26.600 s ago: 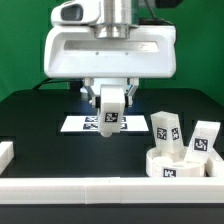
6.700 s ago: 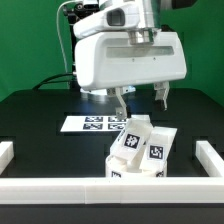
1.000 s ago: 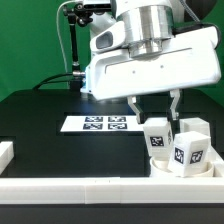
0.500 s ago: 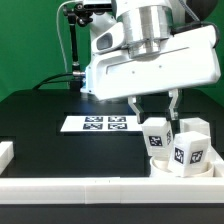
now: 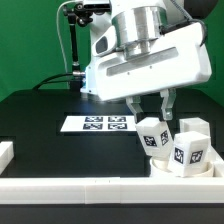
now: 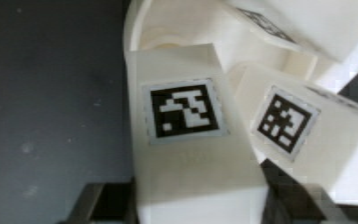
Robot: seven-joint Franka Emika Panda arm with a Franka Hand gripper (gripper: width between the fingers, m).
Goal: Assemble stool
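Note:
My gripper (image 5: 152, 111) is shut on a white stool leg (image 5: 152, 135) with a square tag, holding it in the seat, slightly tilted. It stands in the exterior view's left part of the round seat (image 5: 166, 170), which lies at the lower right. Two more tagged legs (image 5: 190, 150) stand on or behind the seat. In the wrist view the held leg (image 6: 181, 110) runs between my dark fingers (image 6: 105, 205), and a neighbouring leg (image 6: 286, 118) stands close beside it.
The marker board (image 5: 98, 124) lies flat on the black table behind the held leg. A long white border rail (image 5: 90, 190) runs along the front edge, with a short rail piece (image 5: 8, 152) at the exterior view's left.
The gripper and the held leg have shifted a little toward the exterior view's right, and the leg now tilts slightly.

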